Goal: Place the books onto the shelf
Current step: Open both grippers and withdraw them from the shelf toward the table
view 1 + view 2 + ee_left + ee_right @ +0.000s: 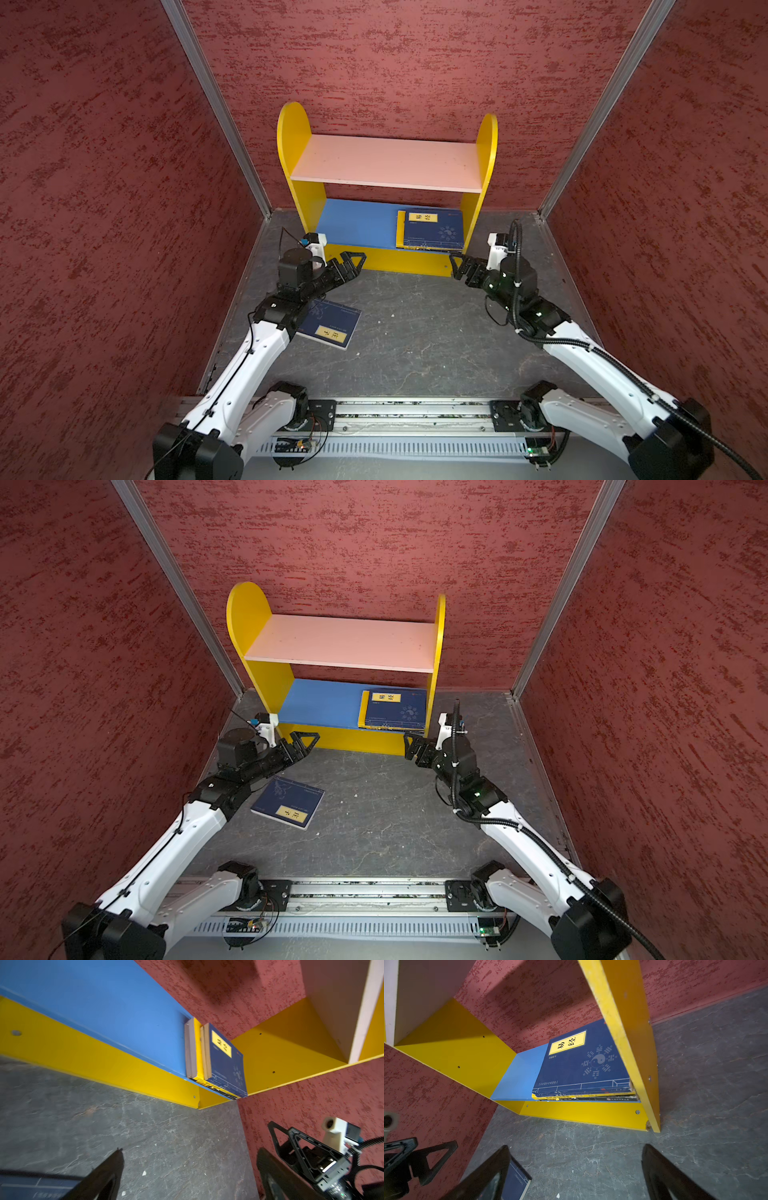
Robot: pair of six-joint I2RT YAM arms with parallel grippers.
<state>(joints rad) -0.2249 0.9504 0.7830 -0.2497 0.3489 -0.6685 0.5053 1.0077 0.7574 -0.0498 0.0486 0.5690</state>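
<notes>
The shelf (293,137) stands against the back wall, its pink upper board bare. On the right end of its blue lower board lies a flat stack of books (432,230), a navy one with a yellow label on top; the right wrist view shows this stack (583,1064) close up. Another navy book (332,324) lies on the floor, partly under my left forearm. My left gripper (353,262) hovers open and empty at the shelf's front left corner. Off the shelf's front right corner, my right gripper (457,266) is open and empty, just in front of the stack.
Red textured walls close in the cell on three sides. The grey stone-patterned floor (415,332) lies between the arms. A metal rail (415,411) carrying both arm bases runs along the near edge.
</notes>
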